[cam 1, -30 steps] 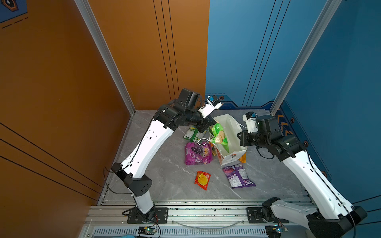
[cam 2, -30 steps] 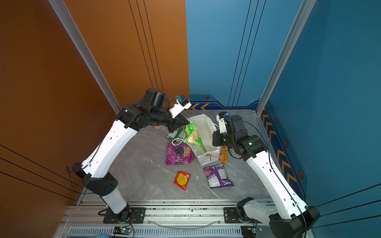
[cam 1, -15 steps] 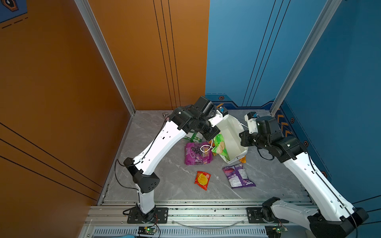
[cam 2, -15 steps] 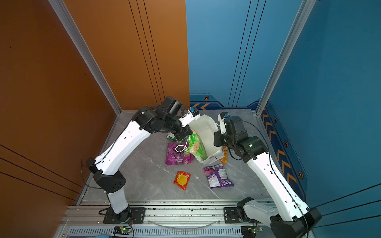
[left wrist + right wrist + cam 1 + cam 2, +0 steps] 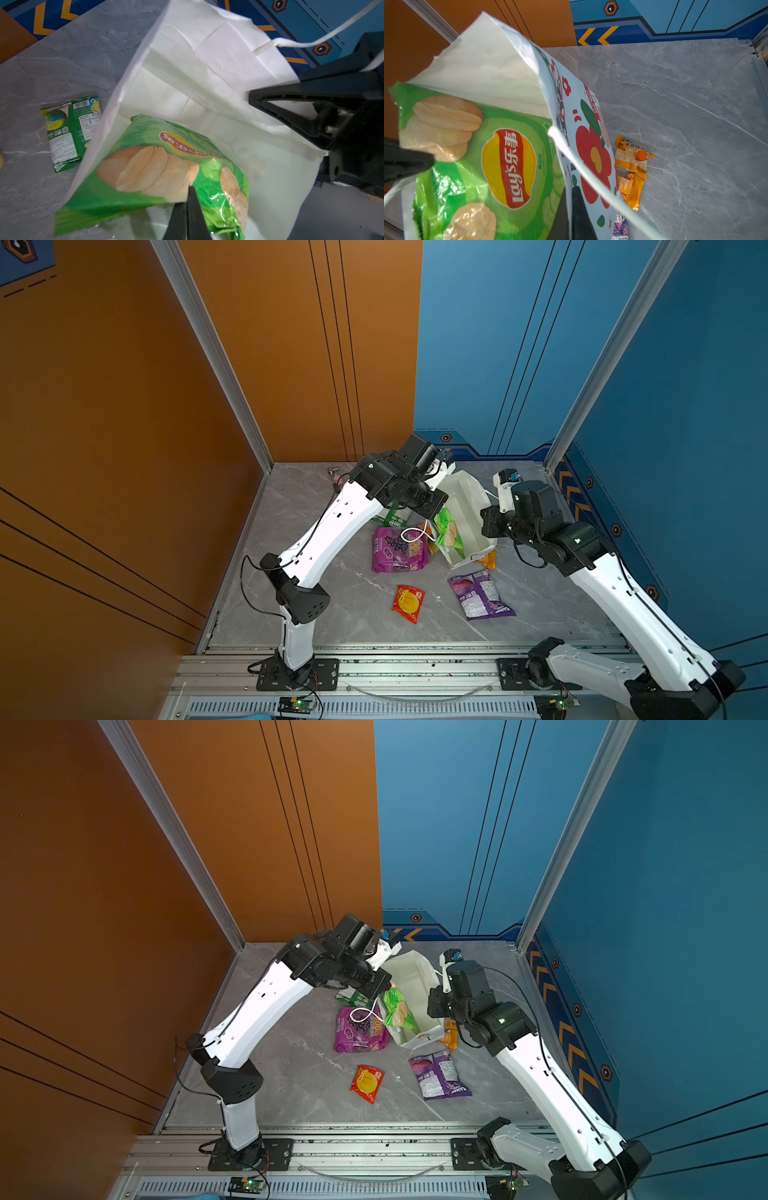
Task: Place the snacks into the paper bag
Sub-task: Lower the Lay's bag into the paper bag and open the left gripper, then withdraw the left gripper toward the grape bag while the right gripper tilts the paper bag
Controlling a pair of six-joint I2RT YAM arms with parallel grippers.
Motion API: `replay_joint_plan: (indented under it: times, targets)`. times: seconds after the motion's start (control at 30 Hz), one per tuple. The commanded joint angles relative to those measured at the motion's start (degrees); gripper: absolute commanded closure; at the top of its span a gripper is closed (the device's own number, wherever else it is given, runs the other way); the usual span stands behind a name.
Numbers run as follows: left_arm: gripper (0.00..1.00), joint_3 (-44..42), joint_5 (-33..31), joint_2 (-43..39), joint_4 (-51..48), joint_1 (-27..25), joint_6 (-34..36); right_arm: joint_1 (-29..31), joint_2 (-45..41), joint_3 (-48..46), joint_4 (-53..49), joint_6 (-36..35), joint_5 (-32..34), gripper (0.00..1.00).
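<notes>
Arched over white paper gift bag (image 5: pixel 207 52), left tool (image 5: pixel 189 190) pinches green foil chip bag (image 5: pixel 158 162); right tool (image 5: pixel 570 190) clamps its rim

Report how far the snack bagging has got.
Done: nothing visible lies fully inside the paper bag. In hand: the left hand grips the green chip bag partway in the mouth while the right hand pinches the paper wall. Left: magenta bag, red-yellow packet, purple bag, small green packet, orange sachets, all outside.

A chip bag (image 5: pixel 449 531) partly inside paper bag (image 5: pixel 469 502); grape packet (image 5: pixel 399 549) left, sachets (image 5: pixel 489 560) right.
</notes>
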Motion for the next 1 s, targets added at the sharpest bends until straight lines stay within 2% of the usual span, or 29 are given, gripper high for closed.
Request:
replay_joint_plan:
  times: [0.0, 0.27, 0.47, 0.53, 0.63, 0.87, 0.97]
  targets:
    - [1.0, -1.0, -0.1, 0.1, -0.9, -1.2, -2.0, 0.8, -1.6, -0.7, 2.4, 1.8, 3.8, 1.0]
    - [0.97, -1.4, -4.1, 0.3, -1.5, -0.5, -5.5, 2.0, -2.5, -0.8, 2.4, 1.9, 5.7, 1.0]
    - [0.85, -1.1, -4.4, 0.6, -1.6, -0.1, -9.5, 3.0, -3.4, -1.3, 2.8, 2.1, 8.3, 1.0]
    - [0.76, -0.9, -4.5, 0.5, -1.5, -0.3, -10.3, 3.2, -3.7, -1.5, 2.9, 2.2, 8.8, 1.0]
    - [0.69, -0.4, -4.7, 0.0, -1.3, -0.5, -11.1, 3.3, -3.9, -1.9, 3.2, 2.4, 9.2, 1.0]
    - [0.65, 0.8, -5.4, -0.6, -1.1, -1.6, -11.1, 3.3, -4.4, -2.2, 2.7, 2.2, 10.0, 1.0]
    - [0.65, -0.7, -9.0, -3.2, 0.9, -2.8, -10.4, 3.3, -5.0, -2.1, 2.2, 1.8, 10.9, 1.0]
